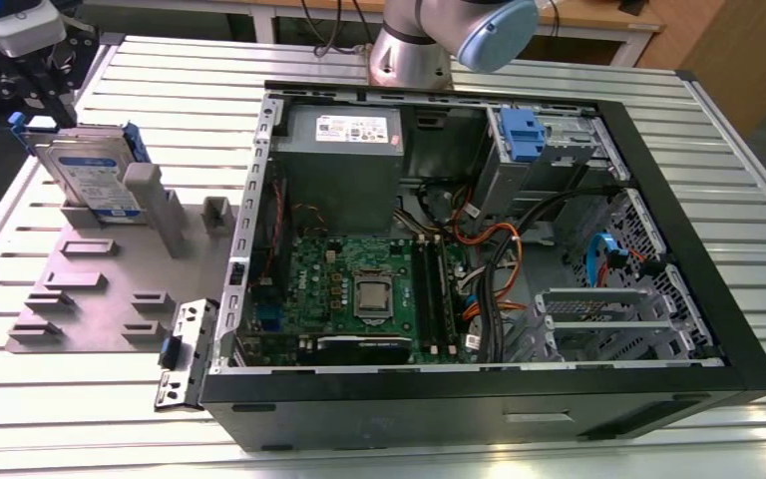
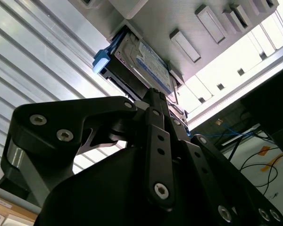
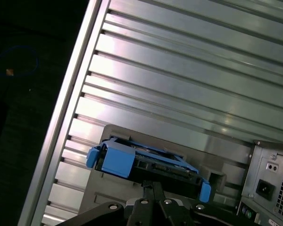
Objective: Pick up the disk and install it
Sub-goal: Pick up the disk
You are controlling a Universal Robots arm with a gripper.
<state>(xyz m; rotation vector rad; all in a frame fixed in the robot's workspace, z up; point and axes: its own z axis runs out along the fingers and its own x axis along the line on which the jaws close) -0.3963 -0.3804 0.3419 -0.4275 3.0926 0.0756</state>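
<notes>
The gripper hangs directly over the upper edge of the disk, at the far end of the exterior view's left. In the second wrist view the gripper's tip reaches as far as the disk's narrow edge. In the first wrist view it meets the blue carrier rail near the rail's middle. Whether the gripper is clamped on that edge or only resting against it cannot be told from here. As a judgement, the pick-up is either being made or about to be made, and the disk has not left its seat.

The disk stands on edge, leaning slightly, in a slot of the grey fixture. Its white-and-blue label faces outward, and the blue carrier frames its sides. Storing it upright presumably leaves the top edge free for an approach from above, with both flat faces exposed.

The fixture lies on the slatted metal table, just beside the open computer case, which rests on its side. With the side panel off, the interior faces up and can be reached from overhead. Inside are the motherboard and the power supply. At the far corner is a drive bay holding a blue bracket. The bay is well apart from the disk, on the other side of the case's near wall. The arm's base rises behind the case.
</notes>
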